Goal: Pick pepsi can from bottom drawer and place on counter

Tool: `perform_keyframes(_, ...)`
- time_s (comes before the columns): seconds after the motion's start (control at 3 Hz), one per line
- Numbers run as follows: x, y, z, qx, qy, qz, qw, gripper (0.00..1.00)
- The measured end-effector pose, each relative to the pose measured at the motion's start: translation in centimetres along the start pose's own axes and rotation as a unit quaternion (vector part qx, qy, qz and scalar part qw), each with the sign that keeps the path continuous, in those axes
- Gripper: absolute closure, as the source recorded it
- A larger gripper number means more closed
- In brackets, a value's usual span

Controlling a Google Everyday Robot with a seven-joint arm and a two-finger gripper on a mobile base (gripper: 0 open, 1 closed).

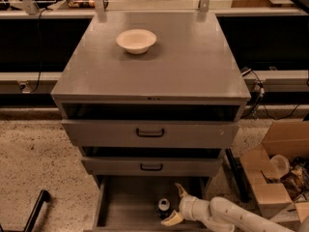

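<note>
One pepsi can [164, 207] in bottom drawer [126, 202], one splayed hand [175, 205] beside it

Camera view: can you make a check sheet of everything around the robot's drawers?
Surface: grey counter, with a white bowl on it.
Job's things: pepsi can upright in the open bottom drawer, not yet on the counter.
Clutter: cardboard boxes on the floor, right of the cabinet.
Grippers: claw open, low in the bottom drawer, right beside the pepsi can.
Cables: black cables by the cabinet's right side.
Surroundings: speckled floor; two upper drawers with black handles.
</note>
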State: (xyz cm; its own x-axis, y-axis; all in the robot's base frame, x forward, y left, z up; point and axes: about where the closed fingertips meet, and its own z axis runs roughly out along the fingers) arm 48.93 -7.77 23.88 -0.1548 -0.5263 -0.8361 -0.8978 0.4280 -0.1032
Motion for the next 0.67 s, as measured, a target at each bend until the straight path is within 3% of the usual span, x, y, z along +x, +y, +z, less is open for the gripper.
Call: perform_keyframes(0.67,0.9,-0.1,3.6,-0.018,0.000,0.002,0.9998,0.01)
